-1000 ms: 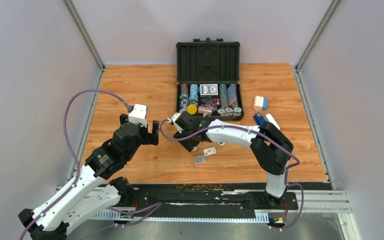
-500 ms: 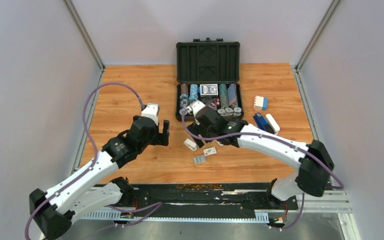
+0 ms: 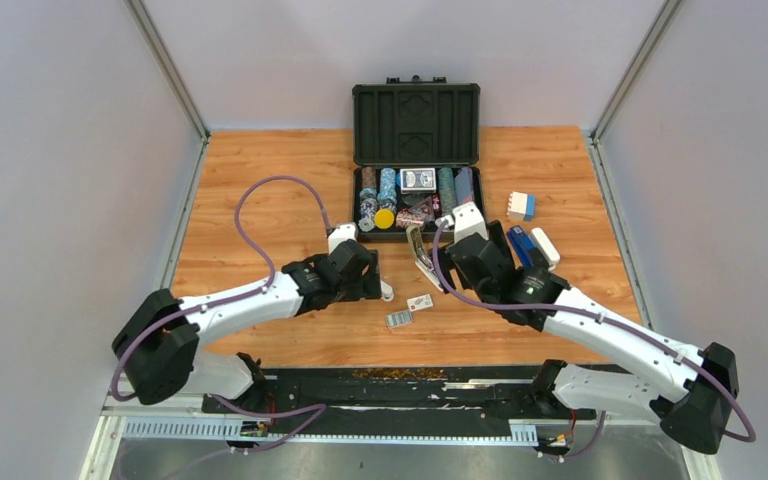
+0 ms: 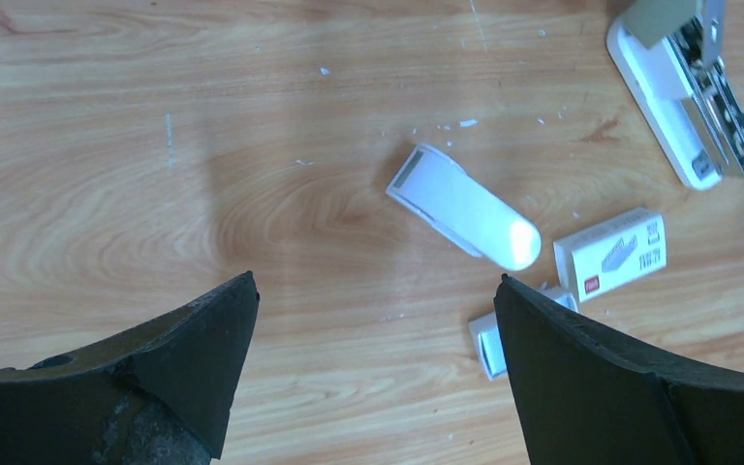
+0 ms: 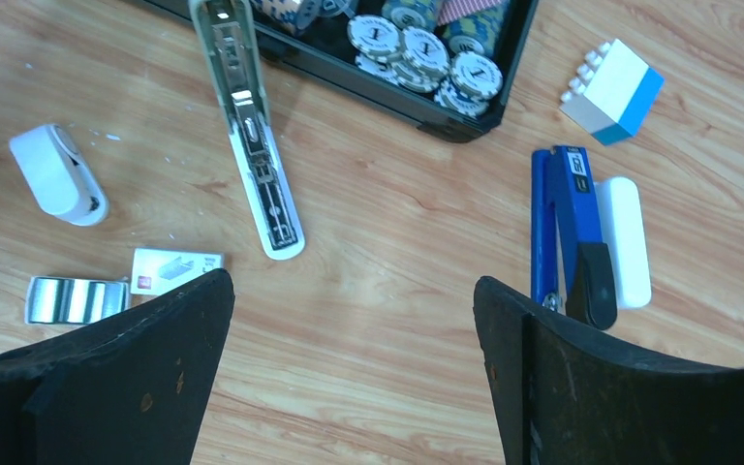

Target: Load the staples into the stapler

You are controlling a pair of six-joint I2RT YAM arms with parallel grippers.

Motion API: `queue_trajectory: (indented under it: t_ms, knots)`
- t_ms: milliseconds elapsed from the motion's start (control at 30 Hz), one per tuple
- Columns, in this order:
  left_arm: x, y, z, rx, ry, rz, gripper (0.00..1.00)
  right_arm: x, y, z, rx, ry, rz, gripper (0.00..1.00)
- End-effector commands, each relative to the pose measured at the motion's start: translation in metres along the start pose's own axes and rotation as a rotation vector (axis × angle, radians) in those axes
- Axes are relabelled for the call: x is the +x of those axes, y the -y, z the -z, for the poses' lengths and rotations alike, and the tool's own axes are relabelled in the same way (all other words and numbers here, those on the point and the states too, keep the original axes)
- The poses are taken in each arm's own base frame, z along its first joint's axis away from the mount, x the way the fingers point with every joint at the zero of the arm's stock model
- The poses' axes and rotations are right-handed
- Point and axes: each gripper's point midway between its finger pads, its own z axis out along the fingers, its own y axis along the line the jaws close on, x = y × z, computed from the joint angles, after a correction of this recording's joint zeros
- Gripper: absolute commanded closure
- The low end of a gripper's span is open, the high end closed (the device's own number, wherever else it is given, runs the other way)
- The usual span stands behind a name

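Right claw [image 5: 351, 286] sees whole staples [image 5: 73, 299]; left view half hides them.

L arm [image 3: 230, 305] is lying stretched low from lower left of the top view toward centre, elbow bent near the bottom-left corner, forearm pointing right. L gripper [image 3: 374, 279] is sitting just left of centre, pointing right and down. In the wrist view its dark fingers [image 4: 155, 387] are filling both bottom corners, jaws standing wide apart, gripping nothing.

R arm [image 3: 610, 335] is running from the lower-right corner up-left toward centre, elbow low at far right. R gripper [image 3: 447, 268] is sitting right of centre, angled left and down. Its fingers [image 5: 107, 387] are showing at bottom left and bottom right of the wrist view, jaws spread wide, nothing between them. Grippers are facing each other, apart.
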Motion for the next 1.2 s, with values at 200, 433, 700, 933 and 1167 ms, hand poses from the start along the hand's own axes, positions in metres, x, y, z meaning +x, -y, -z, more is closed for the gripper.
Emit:
queue_trajectory:
  t_ms: [200,433,700,933,1167]
  knots:
    - [-0.021,0.032,-0.042,-0.075,0.089,0.268,0.03,0.013,0.018,0.009,0.045,0.028,-0.036,0.04]
    - [-0.008,0.032,-0.061,-0.143,0.063,0.313,0.13,0.013,0.018,0.009,0.036,0.035,-0.043,0.03]
    - [0.006,0.026,-0.064,-0.173,0.024,0.306,0.35,0.013,0.017,0.009,0.033,0.036,-0.044,0.03]
    - [-0.005,0.024,-0.055,-0.150,0.062,0.224,0.43,0.015,0.015,0.007,0.027,0.029,-0.039,0.03]
    - [-0.010,0.020,-0.036,-0.096,0.074,0.133,0.26,0.014,0.013,0.007,0.012,0.029,-0.039,0.03]
